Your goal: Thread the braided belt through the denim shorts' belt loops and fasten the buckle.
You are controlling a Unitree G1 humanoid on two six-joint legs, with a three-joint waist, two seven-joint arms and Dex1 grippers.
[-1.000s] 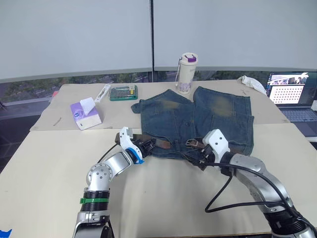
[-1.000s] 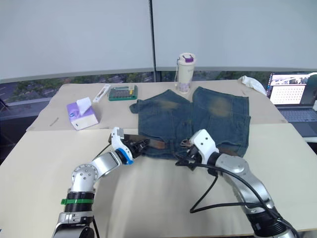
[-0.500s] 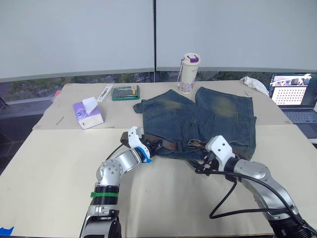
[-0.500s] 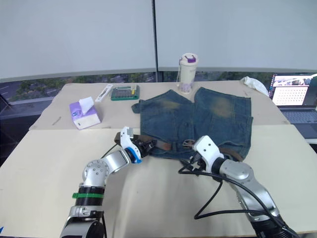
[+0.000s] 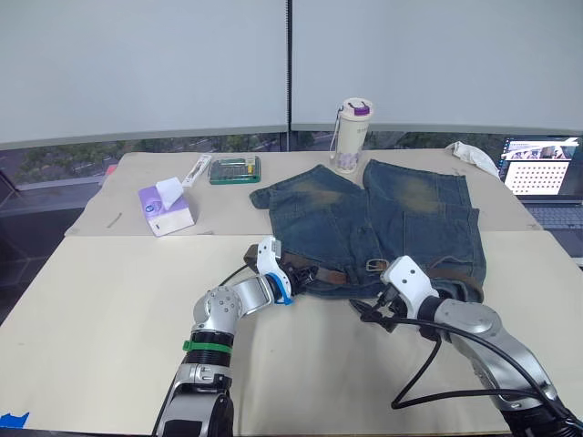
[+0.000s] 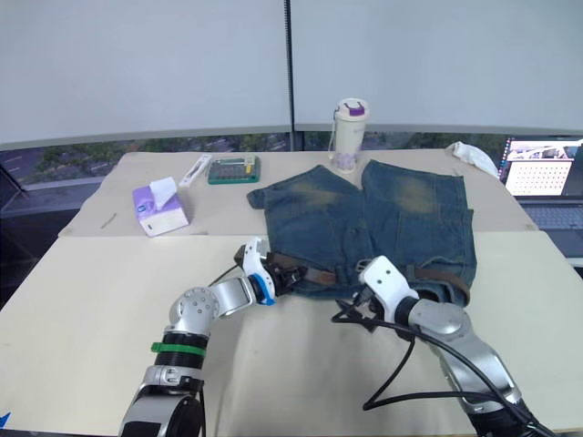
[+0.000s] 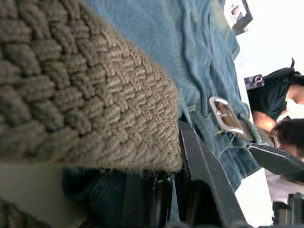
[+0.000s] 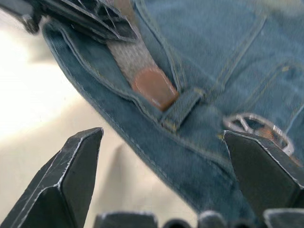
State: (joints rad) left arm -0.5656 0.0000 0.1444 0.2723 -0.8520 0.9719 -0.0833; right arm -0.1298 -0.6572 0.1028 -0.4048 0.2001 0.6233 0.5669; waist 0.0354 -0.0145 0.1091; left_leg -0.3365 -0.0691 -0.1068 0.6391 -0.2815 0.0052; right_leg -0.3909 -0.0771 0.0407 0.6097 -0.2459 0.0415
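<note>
The denim shorts (image 5: 401, 218) lie flat on the table, waistband towards me. Along that waistband runs the braided belt (image 5: 328, 272), and its metal buckle (image 5: 375, 264) sits near the middle. My left gripper (image 5: 291, 270) is at the waistband's left end, shut on the belt. In the left wrist view the woven strap (image 7: 85, 90) is very close and the buckle (image 7: 224, 113) lies beyond. My right gripper (image 5: 372, 309) is open, just in front of the waistband. Between its fingers (image 8: 78, 166) I see the belt's brown tip (image 8: 153, 85) tucked under one of the belt loops (image 8: 183, 109).
At the back of the table stand a cream bottle (image 5: 351, 135), a purple tissue box (image 5: 165, 208) and a green case (image 5: 234, 169). A laptop (image 5: 537, 168) and white cloth (image 5: 474, 155) are at the far right. A black cable (image 5: 428, 364) trails from my right arm.
The camera view has shifted. My right gripper has moved only a little. My left gripper, still holding the belt, has edged right, and the buckle has shifted right too.
</note>
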